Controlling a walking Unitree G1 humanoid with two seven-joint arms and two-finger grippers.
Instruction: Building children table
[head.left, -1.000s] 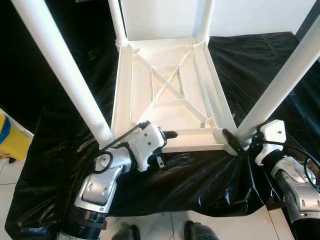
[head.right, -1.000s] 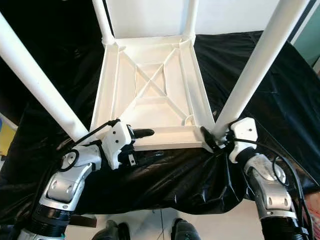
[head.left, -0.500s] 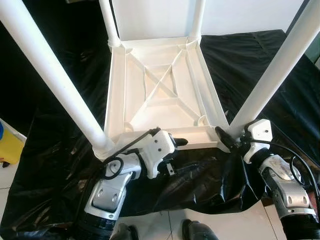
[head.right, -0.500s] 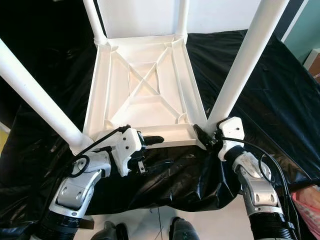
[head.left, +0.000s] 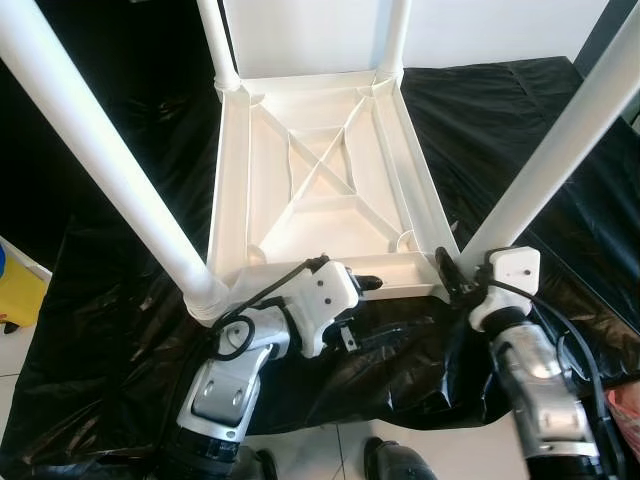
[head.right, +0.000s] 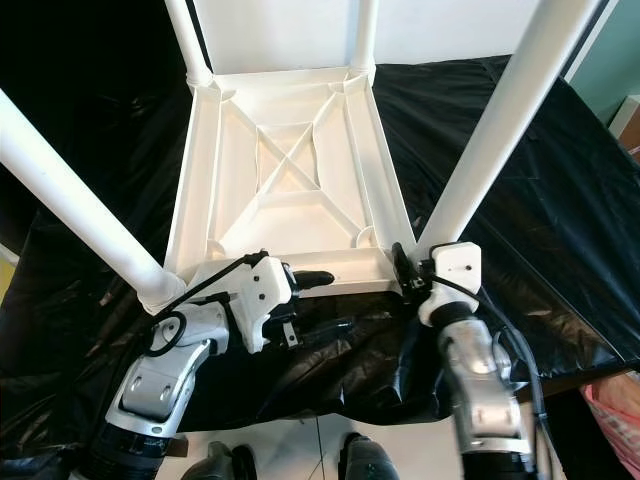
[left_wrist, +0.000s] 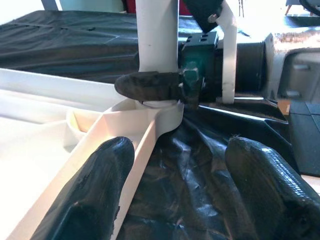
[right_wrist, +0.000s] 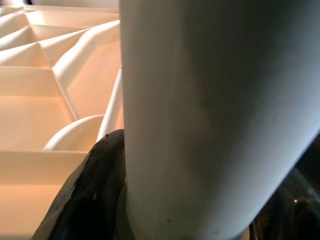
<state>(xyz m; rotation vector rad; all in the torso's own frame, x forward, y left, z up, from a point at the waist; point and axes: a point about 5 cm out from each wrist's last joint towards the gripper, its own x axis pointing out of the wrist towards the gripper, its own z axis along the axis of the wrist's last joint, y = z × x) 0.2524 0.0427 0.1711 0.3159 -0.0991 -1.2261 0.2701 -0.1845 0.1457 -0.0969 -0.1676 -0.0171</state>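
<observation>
Leg-fitting was judged to be the step in hand. The children's table (head.left: 320, 190) lay upside down on a black sheet (head.left: 120, 330), its long axis running away from the robot and its four legs pointing up. At the table's near right corner, the right gripper (head.left: 452, 277) was pinched round the base of the near right leg (head.left: 560, 140). The left gripper (head.left: 362, 312), fingers spread, straddled the table's near rim. Next, that leg would probably need seating firmly.
</observation>
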